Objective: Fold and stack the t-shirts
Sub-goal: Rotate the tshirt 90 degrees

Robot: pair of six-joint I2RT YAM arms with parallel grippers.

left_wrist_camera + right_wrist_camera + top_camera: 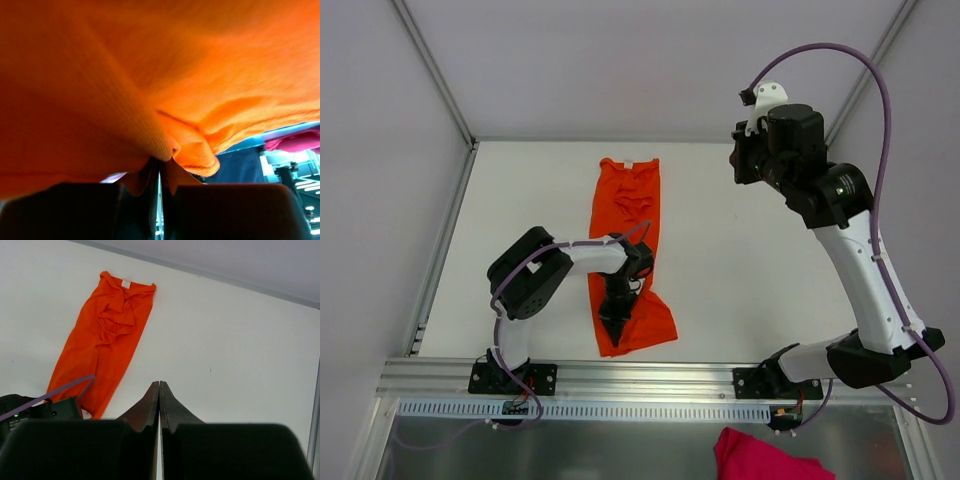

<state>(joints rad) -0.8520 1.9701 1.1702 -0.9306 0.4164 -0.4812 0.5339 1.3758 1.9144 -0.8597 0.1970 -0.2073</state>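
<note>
Where the left claw [616,328] meets the cloth, its two dark fingers [145,182] are pressed together on a small fold of the bright orange soft-fabric t-shirt [630,200], close to the hem. In the left wrist view that pinched fold bunches just above the fingertips, and orange fabric [150,75] fills nearly everything else.

Seen from above, the shirt lies on the flat white table [750,270] as a long narrow strip running from 12 o'clock to 6 o'clock. The claw holds its 6 o'clock end. From there the hem fans out a little toward 4 o'clock. The middle of the strip is smooth, while the part nearer 12 o'clock is rumpled into folds. A small white neck label [629,163] sits at the collar, at the very 12 o'clock end.

The right claw [159,385] is fully closed with nothing between its fingers. It is raised above the table at about 2 o'clock from the shirt, well apart from it [738,165]. Its camera looks down on the 12 o'clock part of the orange strip [107,340] and the label [126,284].

At 6 o'clock, beyond the ribbed aluminium rail [650,375] that carries both arm bases, a crumpled magenta cloth [760,458] lies below the table edge.
</note>
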